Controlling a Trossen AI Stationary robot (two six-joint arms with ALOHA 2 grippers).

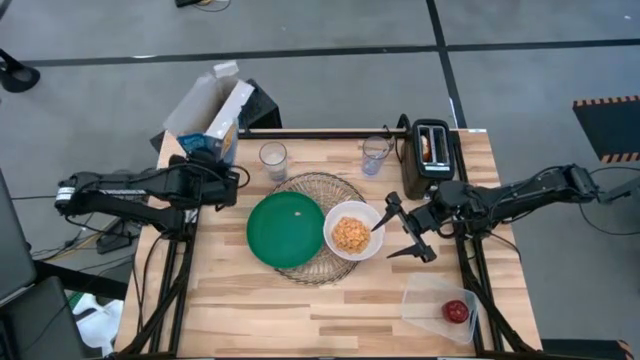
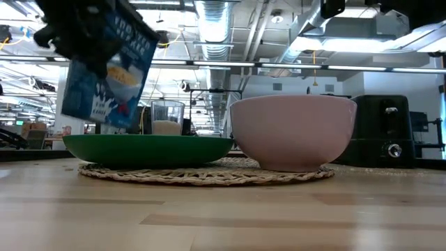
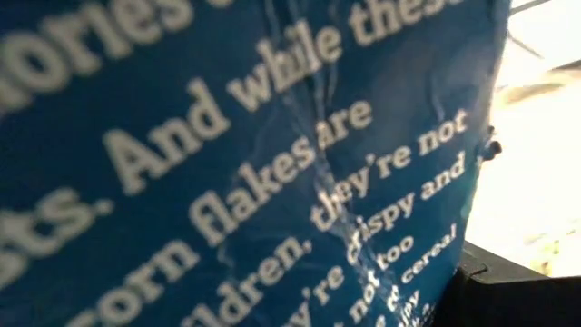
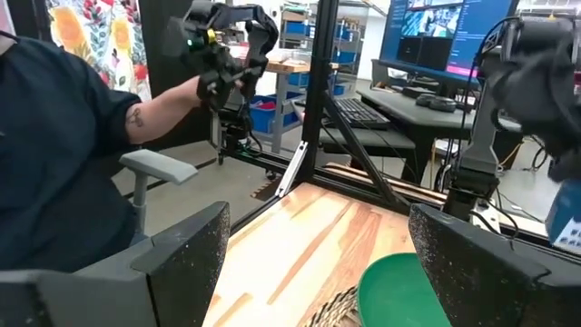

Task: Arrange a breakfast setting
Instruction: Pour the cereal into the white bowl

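My left gripper (image 1: 212, 160) is shut on a blue and white cereal box (image 1: 212, 112) over the table's far left corner; the box also shows in the low view (image 2: 104, 70). A white bowl (image 1: 352, 233) of orange cereal and a green plate (image 1: 287, 229) rest on the round wire mat (image 1: 318, 190). My right gripper (image 1: 405, 232) is open and empty, just right of the bowl. Two clear glasses (image 1: 273, 158) (image 1: 375, 155) stand behind the mat. A small red apple (image 1: 456, 311) lies in a clear tub (image 1: 425, 300). I cannot make out the spoon. My left gripper holds the cereal box by its lower part (image 1: 222, 142), coming from the table's left. The printed blue face (image 3: 272, 163) fills the wrist view and hides the place of contact. The box is lifted clear of the table and tilted, its open top (image 1: 222, 72) toward the far side.
A black toaster (image 1: 432, 148) stands at the far right, with something pale in one slot. The tub sits at the near right corner. Bare wood lies along the near edge (image 1: 300, 320). A person sits beyond the table's near side.
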